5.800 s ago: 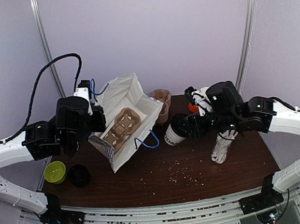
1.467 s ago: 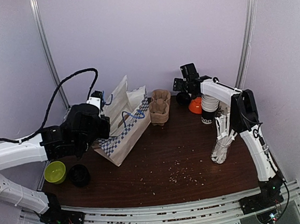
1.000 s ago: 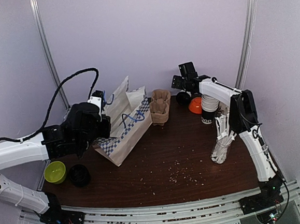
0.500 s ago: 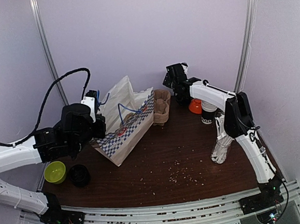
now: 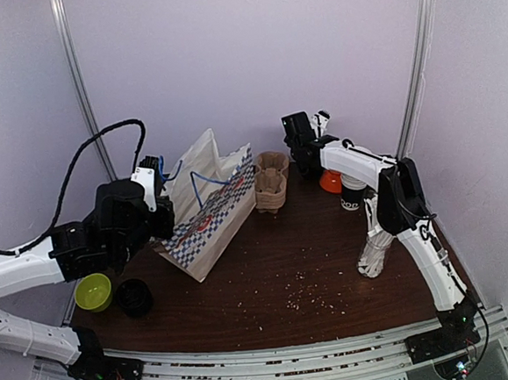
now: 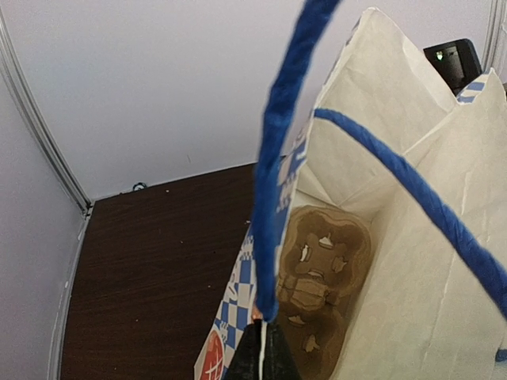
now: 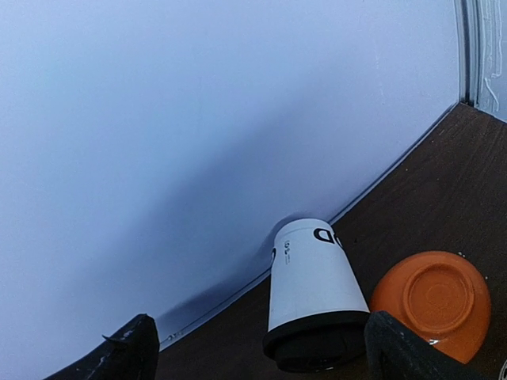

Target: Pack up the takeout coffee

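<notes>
The takeout coffee cup, white with a black lid, stands by the back wall between the wide-open fingers of my right gripper. No finger touches it. In the top view my right gripper is at the back of the table and hides the cup. My left gripper is shut on the blue handle of the checked bag and holds it up. The brown two-hole carrier tray lies at the bottom of the bag.
A stack of brown pulp trays stands right of the bag. An upturned orange bowl and stacked white cups sit by the right arm. A glass of straws stands at right. A green bowl and a black lid lie front left.
The bag lay open on its side; it now stands held by its handle. My right arm swung from mid-table to the back wall, then shifted left along it.
</notes>
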